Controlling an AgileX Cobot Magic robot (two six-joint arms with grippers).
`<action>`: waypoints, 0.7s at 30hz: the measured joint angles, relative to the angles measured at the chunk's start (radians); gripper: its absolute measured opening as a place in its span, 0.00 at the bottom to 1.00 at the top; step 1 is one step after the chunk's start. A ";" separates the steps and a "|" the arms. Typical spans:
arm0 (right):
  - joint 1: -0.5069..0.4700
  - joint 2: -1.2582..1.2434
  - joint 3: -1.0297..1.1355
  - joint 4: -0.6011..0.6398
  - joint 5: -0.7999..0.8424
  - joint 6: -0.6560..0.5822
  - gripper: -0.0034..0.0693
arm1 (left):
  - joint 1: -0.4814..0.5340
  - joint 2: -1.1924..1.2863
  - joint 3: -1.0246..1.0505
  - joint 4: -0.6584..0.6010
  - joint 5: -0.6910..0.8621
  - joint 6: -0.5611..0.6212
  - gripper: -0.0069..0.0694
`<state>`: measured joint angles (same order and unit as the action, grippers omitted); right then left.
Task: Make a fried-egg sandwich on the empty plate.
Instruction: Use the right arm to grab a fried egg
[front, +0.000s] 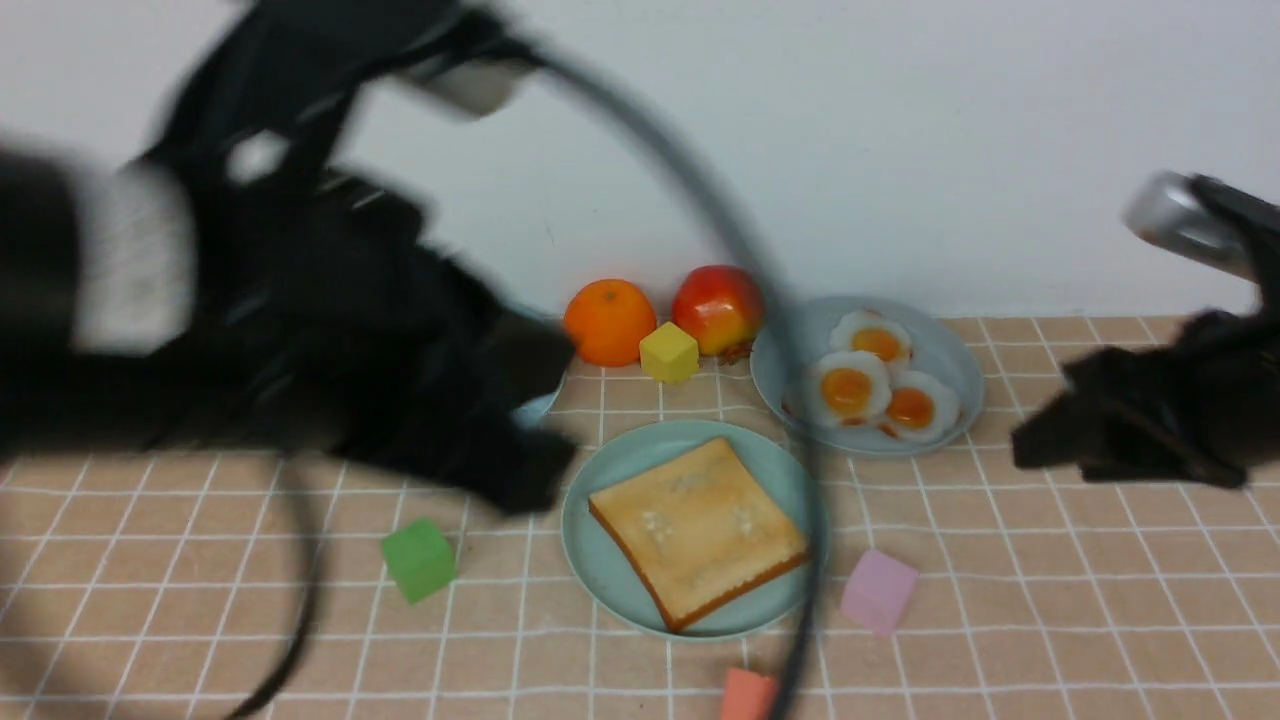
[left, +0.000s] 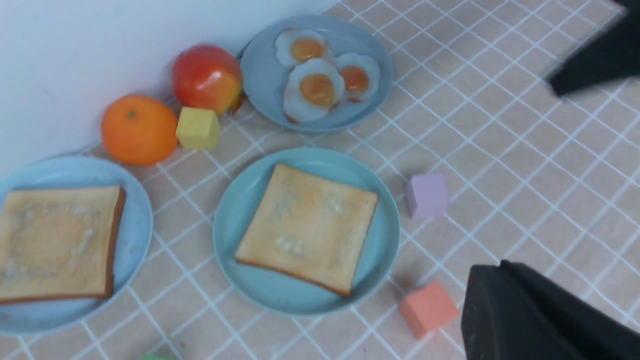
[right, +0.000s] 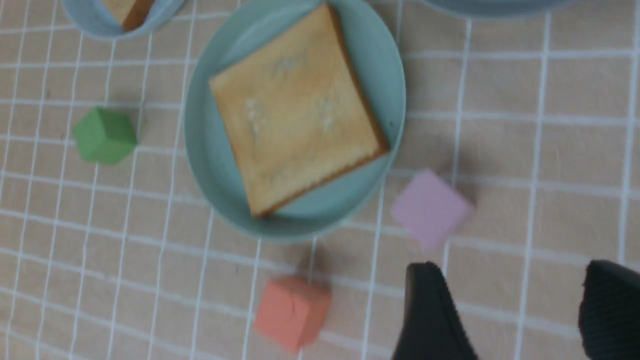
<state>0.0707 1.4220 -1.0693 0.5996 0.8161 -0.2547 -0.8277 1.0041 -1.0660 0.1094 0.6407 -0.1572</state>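
Golden-brown toast (front: 698, 530) on mint-green plate (front: 610, 560)

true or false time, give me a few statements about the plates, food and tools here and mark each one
1. A toast slice lies on the mint-green plate. True.
2. A fried egg already sits on that toast. False: all three eggs are on the grey-blue plate.
3. The right tool grips an egg. False: it is open and empty.
4. The yellow cube sits between the orange and the apple. True.
5. A second toast slice lies on the pale blue plate. True.
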 joint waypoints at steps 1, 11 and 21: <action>0.000 0.031 -0.023 0.002 -0.004 -0.009 0.61 | 0.000 -0.042 0.049 0.000 -0.024 -0.002 0.07; 0.000 0.517 -0.506 0.010 0.057 -0.103 0.61 | 0.000 -0.339 0.295 0.019 -0.199 -0.182 0.07; 0.000 0.800 -0.813 -0.016 0.119 -0.105 0.61 | 0.000 -0.326 0.299 0.026 -0.206 -0.263 0.07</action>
<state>0.0707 2.2220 -1.8824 0.5834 0.9356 -0.3601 -0.8277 0.6783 -0.7668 0.1352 0.4349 -0.4204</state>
